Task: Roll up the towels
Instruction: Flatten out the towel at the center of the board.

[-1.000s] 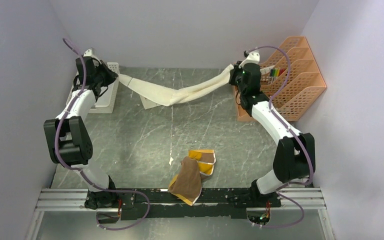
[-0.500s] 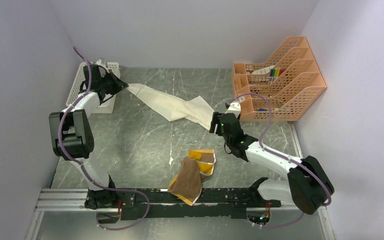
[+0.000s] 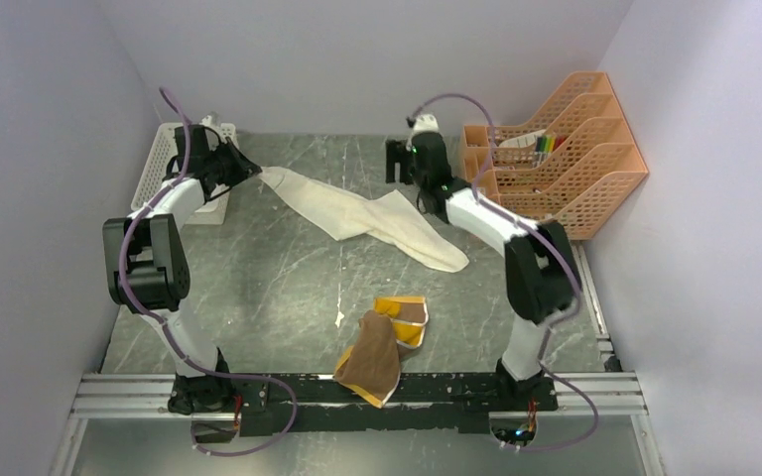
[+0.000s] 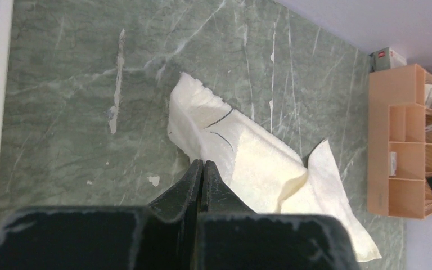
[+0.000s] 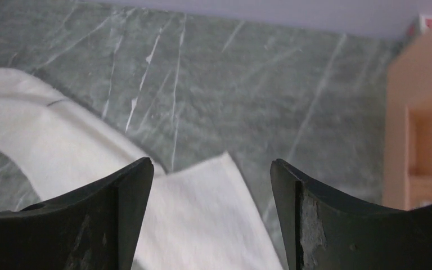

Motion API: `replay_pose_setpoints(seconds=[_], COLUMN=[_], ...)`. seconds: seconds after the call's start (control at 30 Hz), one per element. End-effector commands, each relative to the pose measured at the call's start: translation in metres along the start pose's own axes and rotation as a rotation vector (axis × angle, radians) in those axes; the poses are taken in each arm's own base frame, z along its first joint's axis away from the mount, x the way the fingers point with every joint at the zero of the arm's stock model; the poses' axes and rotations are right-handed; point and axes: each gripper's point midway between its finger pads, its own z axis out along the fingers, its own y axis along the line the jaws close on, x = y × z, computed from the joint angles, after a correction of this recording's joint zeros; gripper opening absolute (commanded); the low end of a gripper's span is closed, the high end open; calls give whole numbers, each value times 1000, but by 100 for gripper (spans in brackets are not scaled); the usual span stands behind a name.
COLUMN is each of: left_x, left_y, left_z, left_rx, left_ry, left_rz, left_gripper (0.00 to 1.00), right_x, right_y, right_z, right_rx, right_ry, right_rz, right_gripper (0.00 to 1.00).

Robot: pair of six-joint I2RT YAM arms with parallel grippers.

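The cream-white towel (image 3: 357, 213) lies stretched on the green table, running from back left toward the middle. My left gripper (image 3: 248, 169) is shut on its left corner; in the left wrist view the pressed-together fingertips (image 4: 202, 163) meet the towel (image 4: 259, 163). My right gripper (image 3: 394, 162) hangs open and empty at the back centre. In the right wrist view the towel's free end (image 5: 202, 225) lies on the table below the wide-apart fingers of this gripper (image 5: 211, 166). The brown towel (image 3: 372, 357) sits crumpled near the front edge, with its mustard-yellow side (image 3: 402, 309) showing.
An orange file organiser (image 3: 556, 149) stands at the back right, just right of the right gripper, and shows in both wrist views (image 4: 394, 140) (image 5: 422, 112). A white basket (image 3: 159, 174) sits at the back left beside the left arm.
The right gripper opened and let go of the cream towel, then swung to the back centre. The towel dropped from its hanging stretch onto the table. The left gripper stayed shut on its corner.
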Motion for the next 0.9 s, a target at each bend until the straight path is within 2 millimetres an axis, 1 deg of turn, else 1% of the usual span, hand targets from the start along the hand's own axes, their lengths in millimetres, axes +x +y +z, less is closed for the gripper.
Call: replay_pose_setpoints(seconds=[0.0, 0.07, 0.1, 0.2, 0.23, 0.37, 0.5, 0.63, 0.87], left_x=[-9, -9, -9, -9, -8, -8, -6, -5, -4], left_y=[-12, -12, -12, -9, -8, -8, -7, -5, -2], left_z=[-3, -3, -3, -3, -3, -2, -1, -1, 0], left_rx=[-12, -17, -20, -39, -43, -41, -44, -54, -65], left_ry=[-12, -6, -5, -6, -5, -2, 2, 4, 9], left_rz=[70, 79, 84, 97, 101, 106, 109, 113, 113], left_gripper=[7, 7, 7, 7, 7, 7, 7, 7, 7], right_x=[37, 60, 65, 83, 88, 100, 108, 120, 141], right_y=[26, 26, 24, 16, 13, 6, 1, -5, -18], right_z=[44, 67, 74, 88, 91, 96, 97, 99, 100], right_rx=[-184, -198, -195, -183, -181, -161, -138, -114, -66], right_ry=[239, 325, 345, 383, 394, 422, 440, 467, 508], right_rz=[-125, -151, -154, -151, -150, -158, -173, -195, -248], right_gripper=[76, 71, 67, 60, 59, 57, 54, 52, 50])
